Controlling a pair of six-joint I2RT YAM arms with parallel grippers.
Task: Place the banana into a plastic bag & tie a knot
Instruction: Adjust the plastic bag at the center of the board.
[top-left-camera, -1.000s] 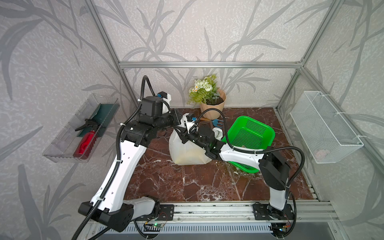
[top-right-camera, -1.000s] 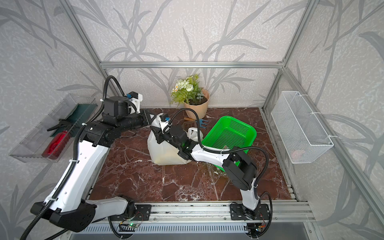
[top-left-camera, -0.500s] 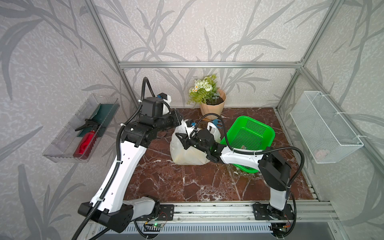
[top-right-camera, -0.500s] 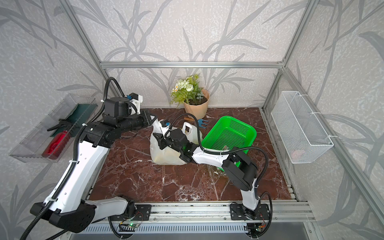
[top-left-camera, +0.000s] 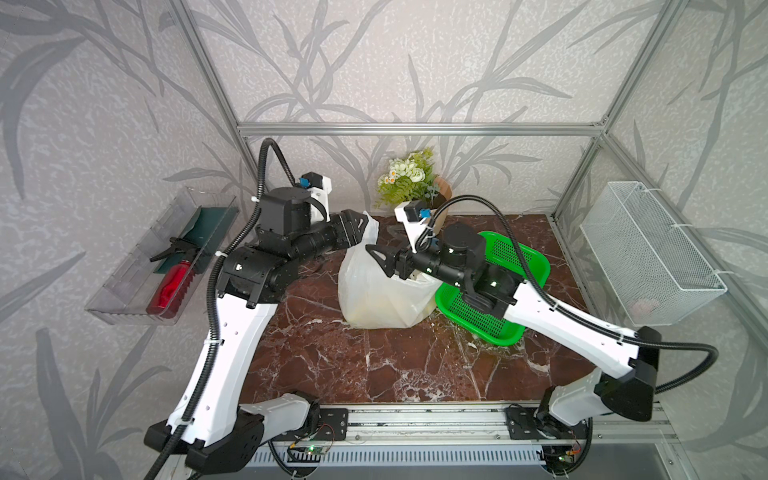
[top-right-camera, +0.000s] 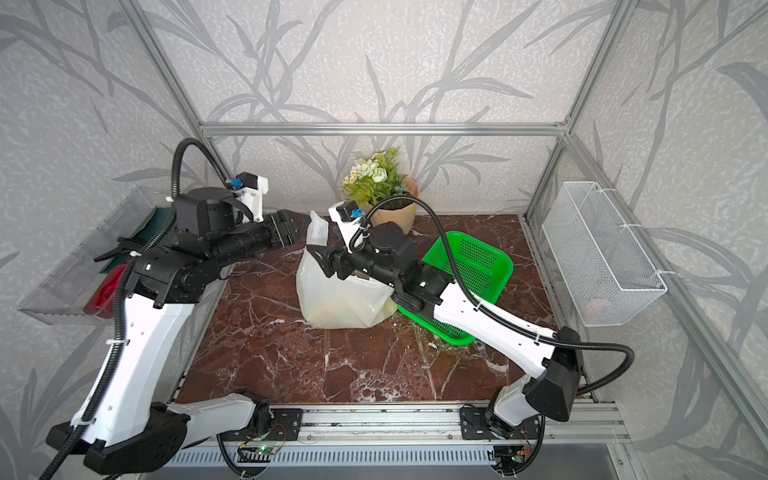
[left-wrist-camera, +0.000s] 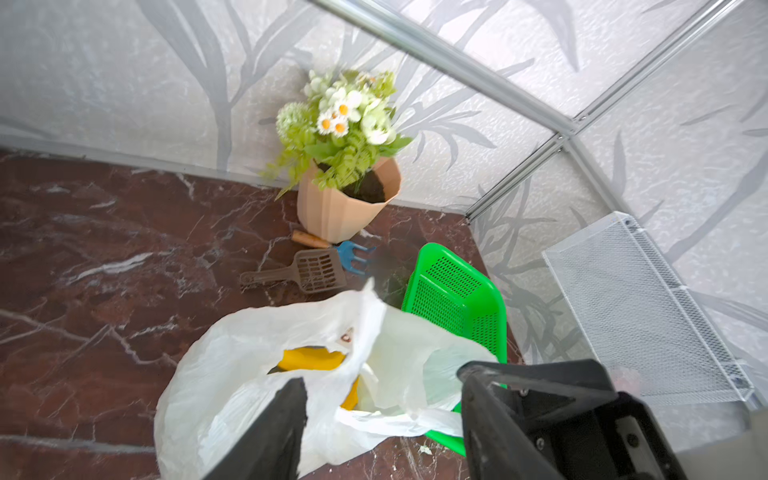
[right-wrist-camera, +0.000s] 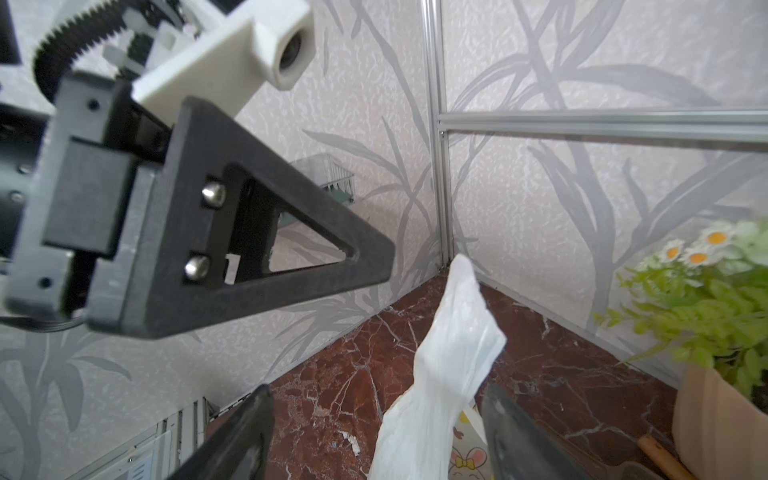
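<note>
Green basket (top-left-camera: 515, 253) beside plastic bag (top-left-camera: 374, 291)

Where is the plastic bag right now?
In both top views the plastic bag stands near the table's middle, against the green basket on the robot's right.

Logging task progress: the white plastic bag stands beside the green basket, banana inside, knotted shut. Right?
Not knotted: the left wrist view shows the plastic bag with its mouth open, the banana visible inside. The rest holds: it stands beside the green basket.
</note>
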